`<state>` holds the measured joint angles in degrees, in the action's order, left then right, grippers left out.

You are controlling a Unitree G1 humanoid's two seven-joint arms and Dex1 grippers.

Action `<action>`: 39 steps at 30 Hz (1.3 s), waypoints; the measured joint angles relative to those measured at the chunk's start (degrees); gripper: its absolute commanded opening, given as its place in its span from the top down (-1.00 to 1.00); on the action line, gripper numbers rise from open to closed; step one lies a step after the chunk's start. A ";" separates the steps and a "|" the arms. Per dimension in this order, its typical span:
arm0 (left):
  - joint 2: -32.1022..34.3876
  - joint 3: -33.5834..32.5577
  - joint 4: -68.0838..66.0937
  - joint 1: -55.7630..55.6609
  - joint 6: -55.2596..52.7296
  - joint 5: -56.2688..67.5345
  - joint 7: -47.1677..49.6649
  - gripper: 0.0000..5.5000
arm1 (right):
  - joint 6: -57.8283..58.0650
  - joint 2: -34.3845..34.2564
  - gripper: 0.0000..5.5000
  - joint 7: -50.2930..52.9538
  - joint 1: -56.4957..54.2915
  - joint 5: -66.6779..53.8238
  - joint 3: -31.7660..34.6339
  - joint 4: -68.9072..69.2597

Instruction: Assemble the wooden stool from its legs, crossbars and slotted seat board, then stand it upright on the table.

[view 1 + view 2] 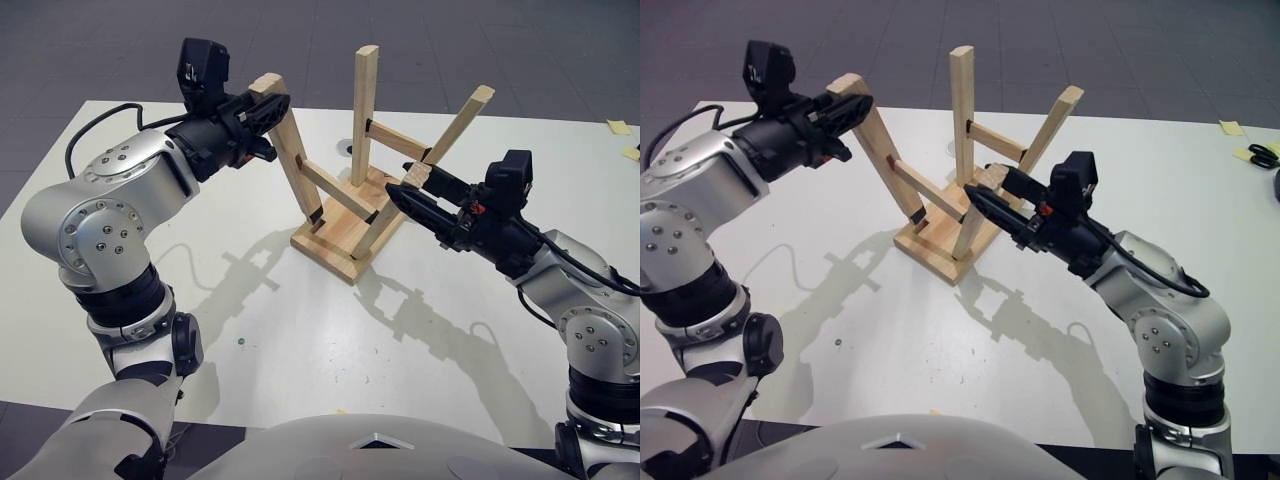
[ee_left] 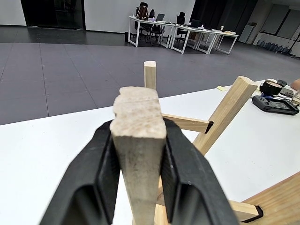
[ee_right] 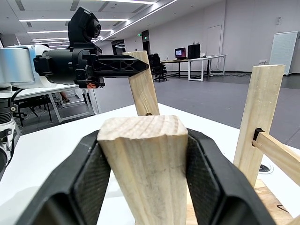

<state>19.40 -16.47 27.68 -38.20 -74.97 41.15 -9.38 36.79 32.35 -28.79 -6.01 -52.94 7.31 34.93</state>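
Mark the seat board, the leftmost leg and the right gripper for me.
seat board (image 1: 333, 252), left eye view, bare near corner of its face.
leftmost leg (image 1: 294, 160), left eye view, middle of the shaft.
right gripper (image 1: 410, 185), left eye view, midway between its fingertips, at the near-right leg (image 3: 140, 154) end.

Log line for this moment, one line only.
stool: inverted, seat board on table | left gripper: shut on left leg | right gripper: shut on front leg | upright: not yet

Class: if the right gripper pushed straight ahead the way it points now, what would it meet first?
The pale wooden stool leg clamped in the right gripper; beyond it, probably the second leg in the left gripper.
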 measured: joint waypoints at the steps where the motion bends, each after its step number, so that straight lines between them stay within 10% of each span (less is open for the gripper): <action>1: 0.10 -0.09 -0.07 0.00 0.00 0.03 -0.12 0.63 | -0.06 0.00 0.19 -0.03 0.06 0.02 0.00 0.00; 39: 1.25 2.78 -1.90 5.09 6.94 -0.05 -1.70 0.63 | -0.17 -0.27 0.19 0.95 0.14 0.10 -0.35 0.16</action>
<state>20.65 -13.69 25.78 -33.12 -68.04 41.10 -11.07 36.62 32.08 -27.84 -5.87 -52.84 6.96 35.09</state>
